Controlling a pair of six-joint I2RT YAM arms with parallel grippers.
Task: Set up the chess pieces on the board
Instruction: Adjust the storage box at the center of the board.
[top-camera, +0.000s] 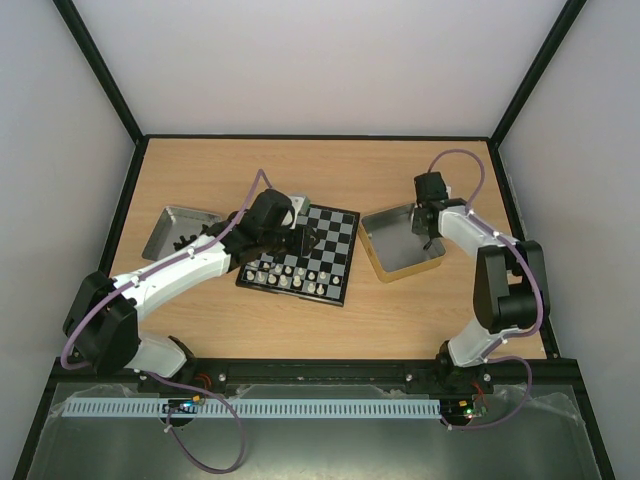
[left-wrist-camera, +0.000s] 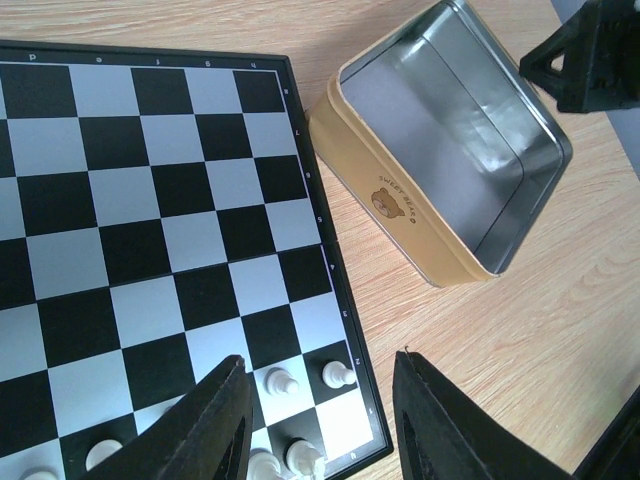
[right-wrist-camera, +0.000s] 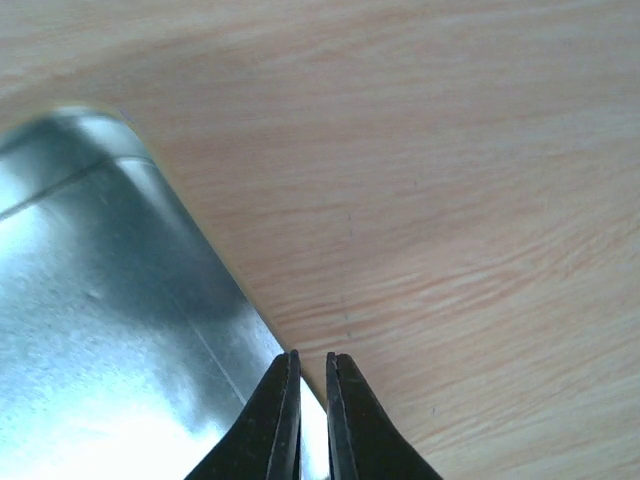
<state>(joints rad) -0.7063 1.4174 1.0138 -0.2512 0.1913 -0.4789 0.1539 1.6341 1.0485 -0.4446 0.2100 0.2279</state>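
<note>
Two tins flank the board (top-camera: 335, 232) on the table (top-camera: 300, 165): a plain silver tin (top-camera: 178, 232) near the board's left side, a gold-walled tin (left-wrist-camera: 400, 210) just right of the board. Left gripper (left-wrist-camera: 320, 362) hangs over the middle of the board, jaws partway open, nothing between them. Cream-white chess pieces (left-wrist-camera: 283, 381) stand on the board's near rows. Right gripper (right-wrist-camera: 312, 368), right of the board, has jaws pinched almost together on the gold-walled tin's rim.
</note>
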